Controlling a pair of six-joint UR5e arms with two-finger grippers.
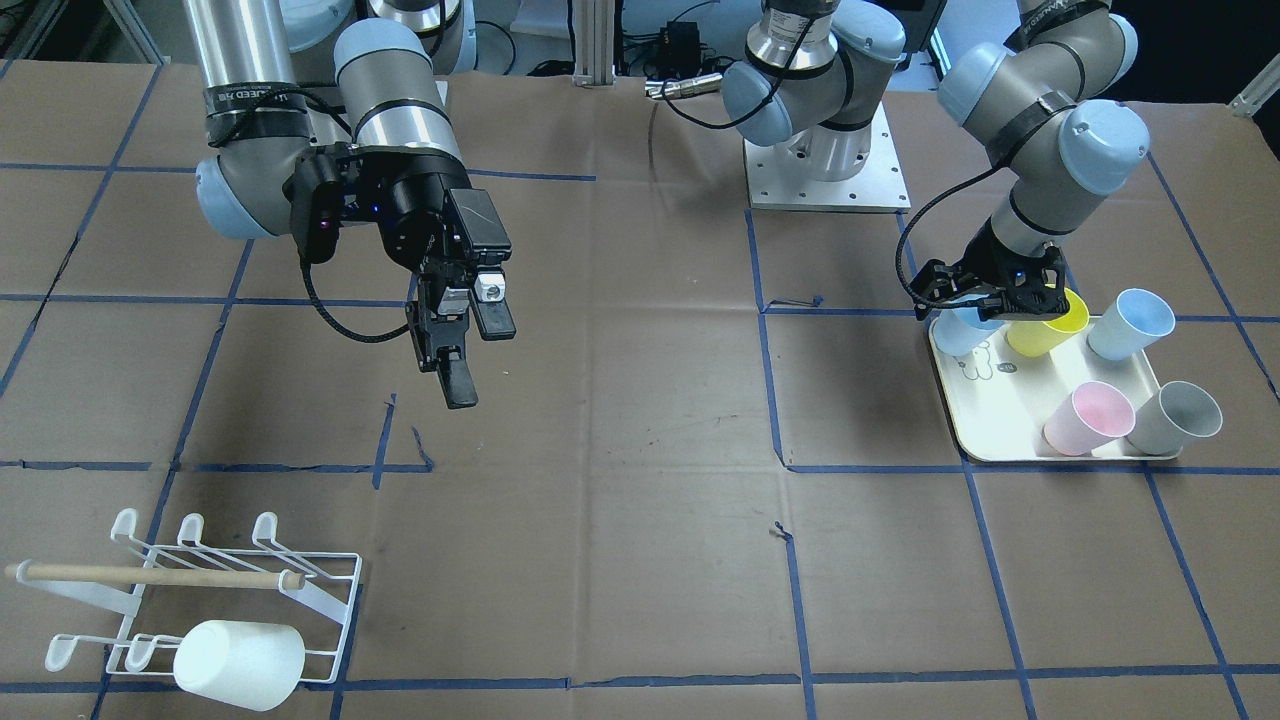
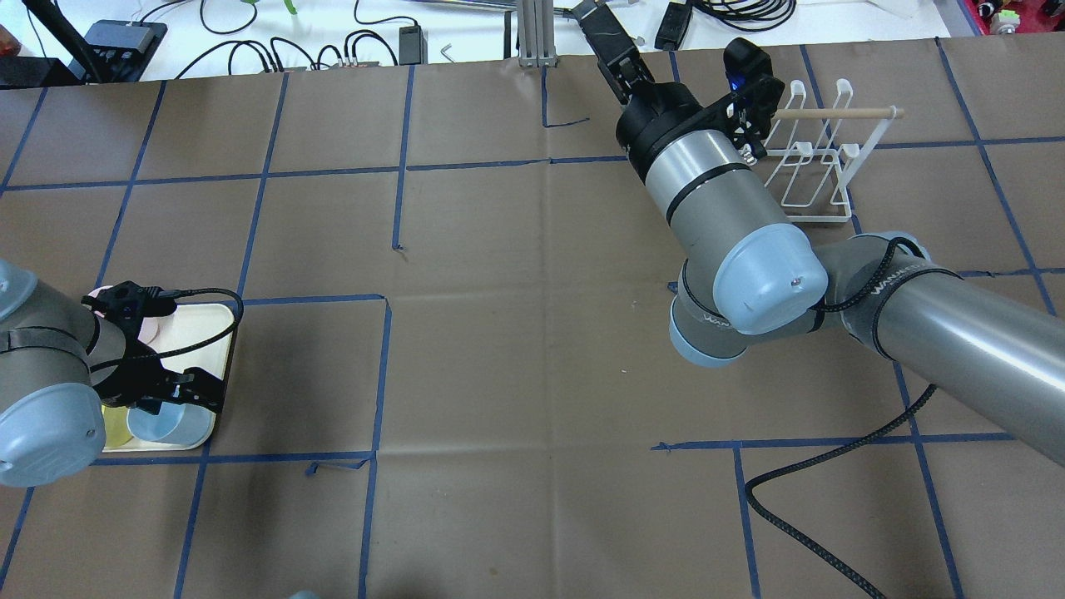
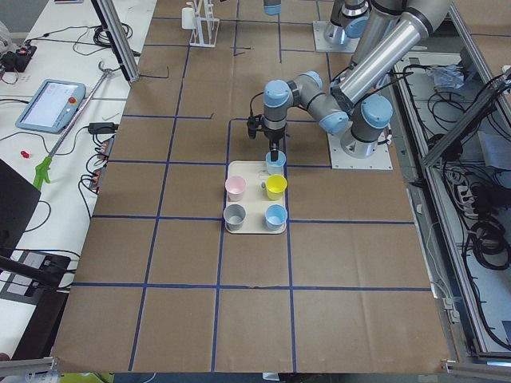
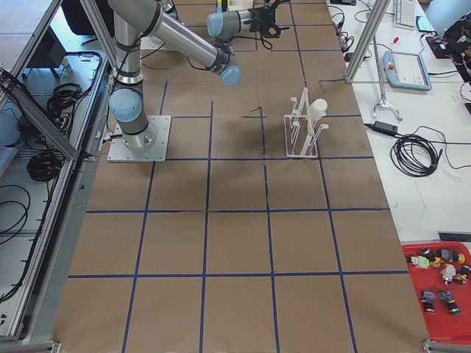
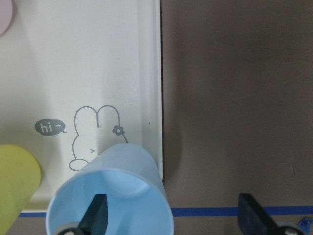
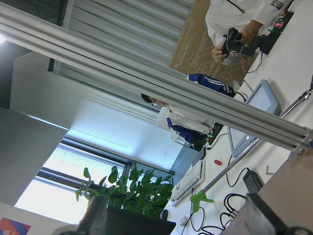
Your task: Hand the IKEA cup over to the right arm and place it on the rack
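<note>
While right claw (image 1: 478,352) gapes empty | left claw (image 5: 174,215) straddles blue cup (image 5: 131,169) wall

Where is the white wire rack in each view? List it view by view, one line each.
Front-facing: rack at bottom left.
Overhead: rack at upper right, partly behind the right arm.
Exterior left: rack at the top edge, left of centre.
Exterior right: rack just right of centre, upper half.
Left wrist: not in it.
Right wrist: not in it.
Landmark: the white cup on it, seen front-facing and in both side views.
</note>
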